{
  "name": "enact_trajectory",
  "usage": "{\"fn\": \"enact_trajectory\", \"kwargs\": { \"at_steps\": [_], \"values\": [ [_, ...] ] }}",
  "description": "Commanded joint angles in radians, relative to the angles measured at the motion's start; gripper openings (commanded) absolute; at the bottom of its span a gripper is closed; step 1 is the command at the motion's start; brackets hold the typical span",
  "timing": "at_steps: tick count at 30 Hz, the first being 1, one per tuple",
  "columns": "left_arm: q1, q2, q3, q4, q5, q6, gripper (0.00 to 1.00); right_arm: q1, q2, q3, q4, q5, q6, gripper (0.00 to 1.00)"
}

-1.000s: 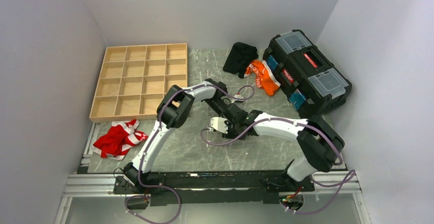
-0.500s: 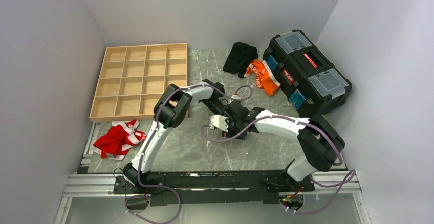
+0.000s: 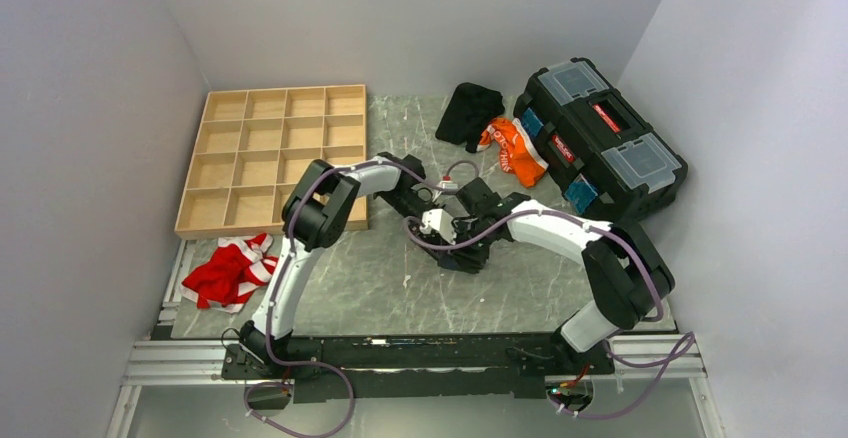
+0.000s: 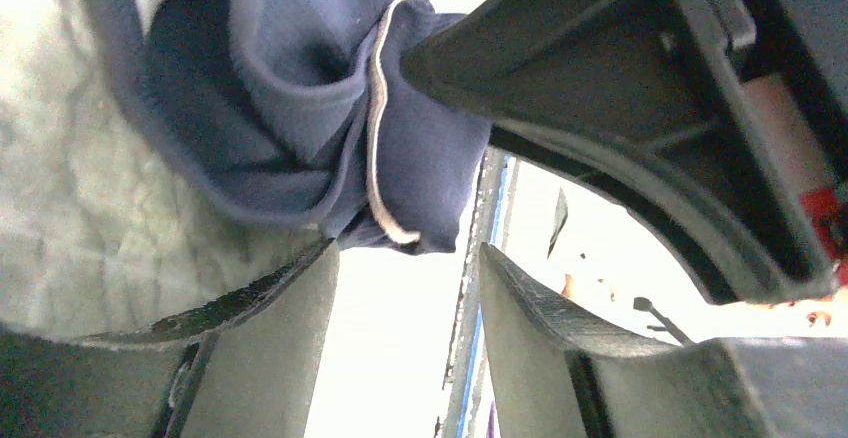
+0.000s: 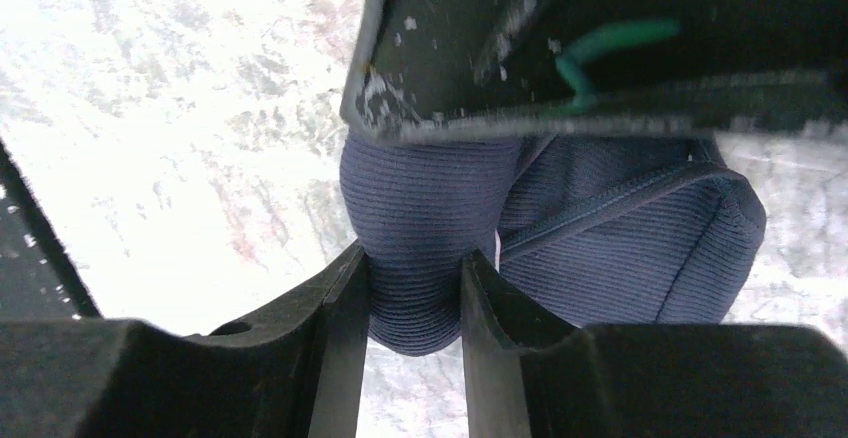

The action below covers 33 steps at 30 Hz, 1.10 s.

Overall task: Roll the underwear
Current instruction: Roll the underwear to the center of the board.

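The navy ribbed underwear (image 5: pixel 620 248) lies bunched on the marble table. My right gripper (image 5: pixel 413 288) is shut on a fold of it, and the fabric bulges out between the fingers. In the left wrist view the underwear (image 4: pixel 290 108) sits just past my left gripper (image 4: pixel 408 288), which is open with nothing between its fingers. A black finger of the right gripper (image 4: pixel 650 108) crosses that view. In the top view both grippers, the left (image 3: pixel 432 201) and the right (image 3: pixel 462 250), meet mid-table and mostly hide the underwear.
A wooden compartment tray (image 3: pixel 270 158) stands at the back left. A red and white garment (image 3: pixel 232 270) lies at the front left. A black garment (image 3: pixel 470 113), an orange garment (image 3: pixel 515 151) and a black toolbox (image 3: pixel 600 138) are at the back right.
The right gripper has stayed nearly in place with the underwear in it. The left arm's elbow has swung left, and its gripper has stayed beside the underwear.
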Motion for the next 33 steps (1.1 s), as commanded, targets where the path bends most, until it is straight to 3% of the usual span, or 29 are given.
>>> {"fn": "enact_trajectory", "kwargs": {
  "at_steps": [1, 9, 14, 21, 26, 33],
  "values": [
    [0.029, -0.081, -0.073, 0.124, -0.136, -0.008, 0.61, -0.055, 0.039, 0.008, -0.187, -0.136, -0.018, 0.00],
    [0.072, -0.257, -0.277, 0.377, -0.233, -0.104, 0.60, -0.191, 0.159, 0.090, -0.297, -0.311, -0.110, 0.00],
    [0.074, -0.421, -0.464, 0.559, -0.351, -0.136, 0.60, -0.284, 0.351, 0.229, -0.471, -0.467, -0.249, 0.00],
    [0.074, -0.608, -0.655, 0.752, -0.449, -0.157, 0.60, -0.320, 0.604, 0.421, -0.689, -0.555, -0.372, 0.00],
    [0.065, -0.700, -0.732, 0.838, -0.454, -0.112, 0.60, -0.321, 0.709, 0.523, -0.821, -0.590, -0.449, 0.00],
    [-0.054, -0.810, -0.783, 0.883, -0.475, 0.062, 0.67, -0.320, 0.750, 0.538, -0.810, -0.570, -0.427, 0.00]
  ]
}}
